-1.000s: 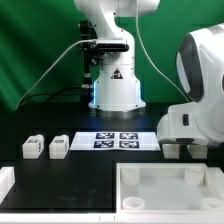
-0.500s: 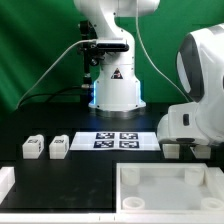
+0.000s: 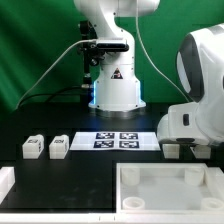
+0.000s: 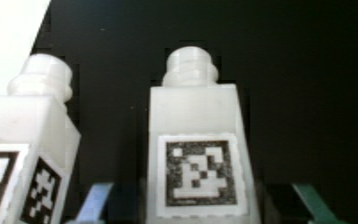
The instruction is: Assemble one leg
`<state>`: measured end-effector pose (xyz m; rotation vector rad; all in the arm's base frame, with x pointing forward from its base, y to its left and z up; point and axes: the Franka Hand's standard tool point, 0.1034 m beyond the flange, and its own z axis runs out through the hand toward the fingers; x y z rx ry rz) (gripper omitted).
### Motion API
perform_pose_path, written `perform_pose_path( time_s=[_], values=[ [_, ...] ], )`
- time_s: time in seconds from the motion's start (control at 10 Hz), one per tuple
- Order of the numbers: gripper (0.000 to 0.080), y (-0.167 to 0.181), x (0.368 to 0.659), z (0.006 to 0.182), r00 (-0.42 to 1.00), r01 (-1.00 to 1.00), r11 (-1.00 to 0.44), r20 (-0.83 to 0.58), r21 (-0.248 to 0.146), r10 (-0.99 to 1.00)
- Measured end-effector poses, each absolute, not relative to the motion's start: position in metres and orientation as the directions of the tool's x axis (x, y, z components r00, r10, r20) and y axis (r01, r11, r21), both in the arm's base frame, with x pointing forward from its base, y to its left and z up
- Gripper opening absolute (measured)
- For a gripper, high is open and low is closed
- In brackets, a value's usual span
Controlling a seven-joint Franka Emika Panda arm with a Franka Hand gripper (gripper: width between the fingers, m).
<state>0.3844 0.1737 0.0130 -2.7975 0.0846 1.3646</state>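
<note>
Exterior view, far left: outer leg (image 3: 32, 147) and inner leg (image 3: 58, 147) sit side by side on the black table (image 3: 90, 165). Their tags face the camera and nothing touches them.

Centre: the marker board (image 3: 120, 140) lies flat with four tags, just in front of the arm's base (image 3: 115, 92). A triangular sticker (image 3: 115, 73) on the base is too small to read.

Lower right: the white panel (image 3: 165, 190) with a raised rim.

Right: the arm (image 3: 200, 85) is folded over, with its wrist low above the table behind the panel. The claw is mostly hidden from this side.

Wrist view: the gripper (image 4: 201, 205) is partly closed. Its fingers (image 4: 98, 200) flank the leg (image 4: 201, 130) with contact on both sides. The leg's tag faces the camera and its rounded peg points away. A neighbour leg (image 4: 25, 140) lies just beside it across a narrow dark gap, and the frame edge cuts off part of its tags.

Compared with half a second and a full second ago, the exterior view is nearly unchanged: arm, far-left legs and panel sit where they were.

Apart from the sticker, the only markings are the black-and-white tag patterns. No letters can be read.
</note>
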Motion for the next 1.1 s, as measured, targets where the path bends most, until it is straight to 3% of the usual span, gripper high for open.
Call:
perform_pose_path(
  time_s=[0.1,0.3,0.6,0.8,1.1],
  values=[
    [0.0291,0.173,0.386,0.015,0.617,-0.055,-0.998,-0.787,-0.003,-0.031],
    [0.0291,0.168,0.402,0.040,0.651,-0.052,-0.999,-0.758,-0.013,-0.024],
    [0.0292,0.151,0.467,0.099,0.736,-0.029,-0.997,-0.676,-0.069,0.026],
    [0.0292,0.145,0.491,0.153,0.872,-0.021,-0.998,-0.490,-0.058,0.010],
    [0.0292,0.149,0.498,0.149,0.978,-0.020,-0.996,-0.206,-0.082,-0.003]
  ],
)
